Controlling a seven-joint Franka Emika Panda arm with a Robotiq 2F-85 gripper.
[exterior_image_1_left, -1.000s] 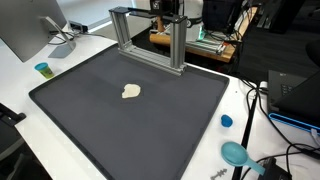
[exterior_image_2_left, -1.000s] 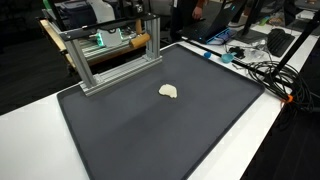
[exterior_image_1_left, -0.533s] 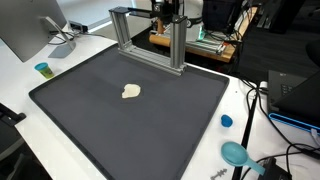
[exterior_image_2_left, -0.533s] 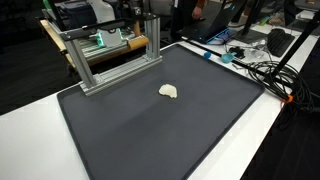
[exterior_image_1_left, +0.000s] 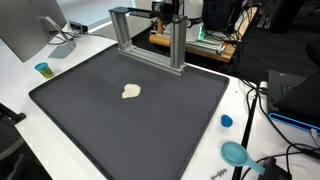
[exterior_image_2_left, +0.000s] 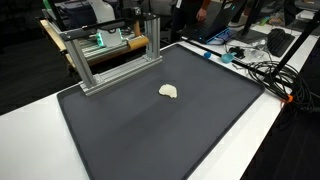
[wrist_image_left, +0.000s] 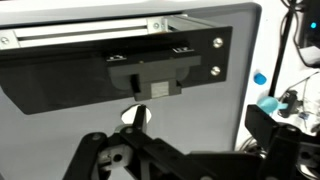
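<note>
A small cream lump (exterior_image_1_left: 131, 91) lies alone on the black mat (exterior_image_1_left: 150, 120); it also shows in an exterior view (exterior_image_2_left: 169, 91). My gripper (exterior_image_1_left: 165, 9) hangs high at the back, above the aluminium frame (exterior_image_1_left: 178, 45), far from the lump. In the wrist view the gripper (wrist_image_left: 200, 122) is open, its two dark fingers (wrist_image_left: 263, 124) wide apart with nothing between them. The lump (wrist_image_left: 128, 117) peeks out beside the other finger, far below, and the frame (wrist_image_left: 90, 35) runs across the top.
A small yellow-green and blue cup (exterior_image_1_left: 42, 69) stands by a monitor (exterior_image_1_left: 30, 25). A blue cap (exterior_image_1_left: 226, 121) and a teal round object (exterior_image_1_left: 236, 153) lie on the white table beside the mat. Cables (exterior_image_2_left: 262, 68) and equipment crowd the table's edge.
The gripper's fingers above the frame look spread wider than before. The lump and everything on the table stay where they were.
</note>
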